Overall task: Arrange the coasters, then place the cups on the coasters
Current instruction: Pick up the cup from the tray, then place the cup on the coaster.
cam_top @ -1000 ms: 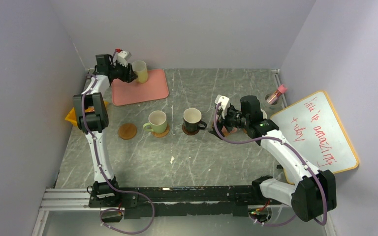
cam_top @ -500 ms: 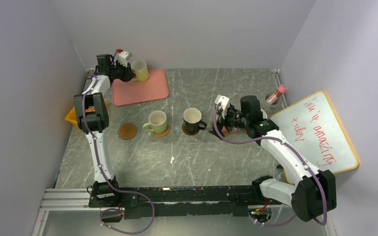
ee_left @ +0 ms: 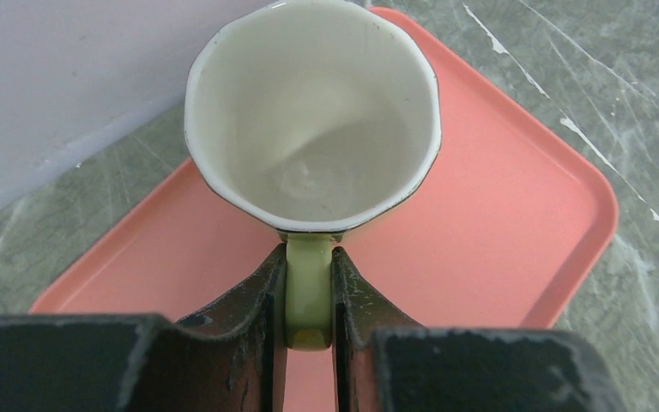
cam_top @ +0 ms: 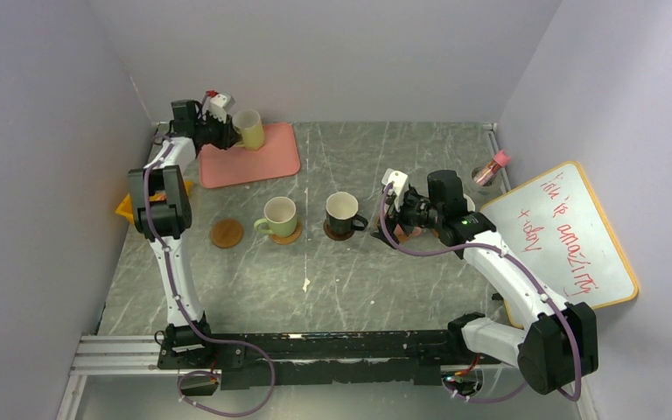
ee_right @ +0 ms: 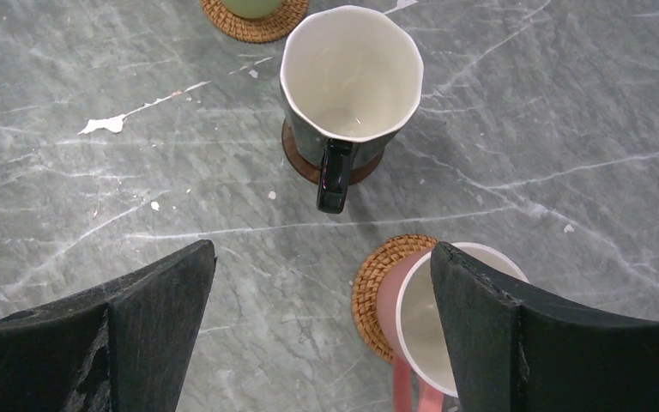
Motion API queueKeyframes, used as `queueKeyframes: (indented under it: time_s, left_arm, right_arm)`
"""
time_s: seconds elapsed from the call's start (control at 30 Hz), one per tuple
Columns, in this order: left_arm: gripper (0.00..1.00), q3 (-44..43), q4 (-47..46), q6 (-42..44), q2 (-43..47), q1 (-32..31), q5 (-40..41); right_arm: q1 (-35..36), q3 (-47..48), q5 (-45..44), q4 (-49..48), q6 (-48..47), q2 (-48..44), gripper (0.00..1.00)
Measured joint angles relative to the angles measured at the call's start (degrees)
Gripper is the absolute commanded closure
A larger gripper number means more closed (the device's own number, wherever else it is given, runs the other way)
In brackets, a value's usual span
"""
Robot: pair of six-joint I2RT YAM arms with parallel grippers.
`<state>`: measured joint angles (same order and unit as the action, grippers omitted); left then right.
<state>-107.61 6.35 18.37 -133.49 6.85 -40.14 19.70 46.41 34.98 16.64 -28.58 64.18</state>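
Claw of the left arm [ee_left: 309, 262], nearly shut, pinches only the handle [ee_left: 309, 309] of a pale yellow-green ceramic mug [ee_left: 313, 112] over a flat pink rectangular tray [ee_left: 498, 206] at the far left of the desk [cam_top: 402, 157]. So narrow a hold may let the mug swing or slip before reaching the bare round brown coaster [cam_top: 226, 233]. Right claw [ee_right: 322, 257] gapes empty above a pink mug [ee_right: 420, 318].

A green cup [cam_top: 280, 215], black cup [cam_top: 342, 208] and pink cup [ee_right: 416, 330] stand on coasters [ee_right: 367, 292]. We see a bare coaster [cam_top: 227, 233] beside them, and a second green cup [ee_left: 313, 112] upright over the tray [ee_left: 515, 197].
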Motion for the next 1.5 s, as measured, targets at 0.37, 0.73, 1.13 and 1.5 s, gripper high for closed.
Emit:
queueKeyframes:
  time_s: [0.37,0.73,1.13,1.5]
  left_arm:
    - [0.95,11.37,-1.53,-2.29,9.77,-0.02,-0.02]
    - [0.95,24.17,-5.18,-2.01,23.28,1.66,-0.07]
    - [0.95,39.12,-0.39,2.78,37.92,6.4,-1.09]
    - [0.95,52.43,7.3,11.82,53.94,6.8,-2.97]
  right_arm:
    - [0.0,0.0,0.04,0.0,0.0,-0.02,0.0]
    - [0.0,0.0,0.07,0.0,0.0,-0.13,0.0]
    - [0.17,0.0,0.09,0.0,0.02,-0.13,0.0]
    - [0.46,0.0,0.33,0.0,0.02,-0.39,0.0]
